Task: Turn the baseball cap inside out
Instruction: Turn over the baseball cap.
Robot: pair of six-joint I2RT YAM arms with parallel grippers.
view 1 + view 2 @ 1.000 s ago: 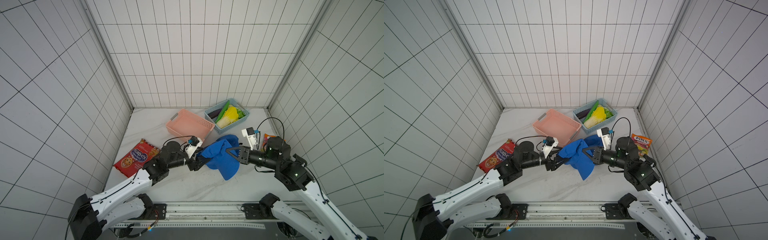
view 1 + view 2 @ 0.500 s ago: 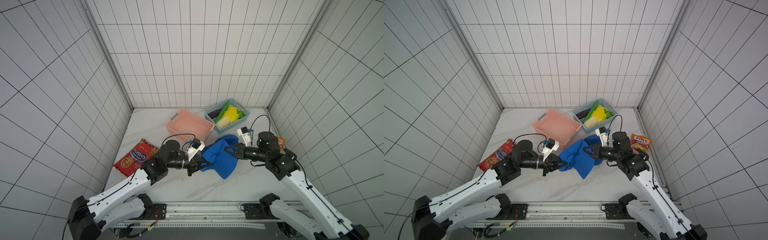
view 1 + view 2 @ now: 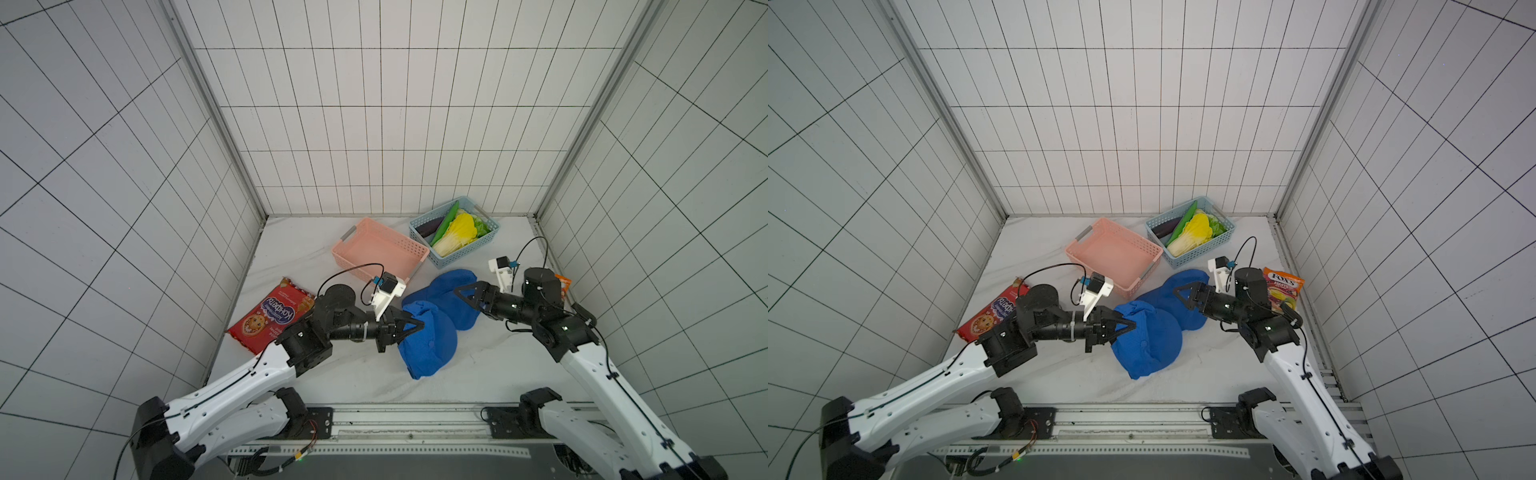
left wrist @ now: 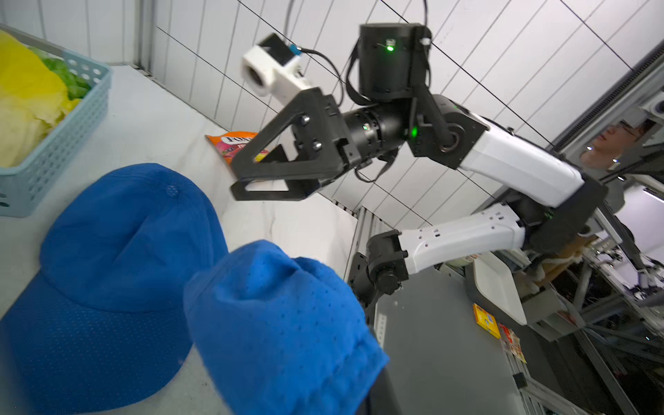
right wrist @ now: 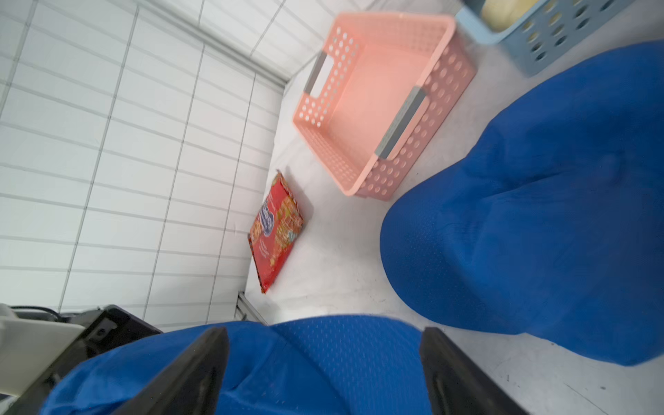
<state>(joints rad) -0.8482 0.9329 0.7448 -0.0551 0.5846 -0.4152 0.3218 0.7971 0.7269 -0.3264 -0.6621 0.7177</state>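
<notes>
baseball cap (image 3: 432, 353): blue, held up by the left gripper above the white table at centre front, between the two arms, just in front of the pink basket (image 3: 382, 227). a second blue cap, nearer the right arm, sits on the table as a dome with the crown button on top, as the left wrist view shows. the held cap, perforated, is bunched into a raised lump.

left gripper (image 3: 417, 326): fingers pressed together, pinching the edge of that lump.

right gripper (image 3: 457, 291): fingers (image 5: 201, 373) spread wide, hovering over the second cap and gripping nothing. the left wrist view shows it clear of the cloth.

step in hand, as judged: a one-sided hold on the cap, with the crown not yet inverted. the next move likely calls for the right gripper to take hold of the held cap too, so the left can draw fabric through without dragging the whole cap.

not determinable: where the brim and lining lie, and how deep the left pinch goes, since its tips are buried in cloth. the candy bag (image 3: 1281, 286) is partly behind the right arm.
</notes>
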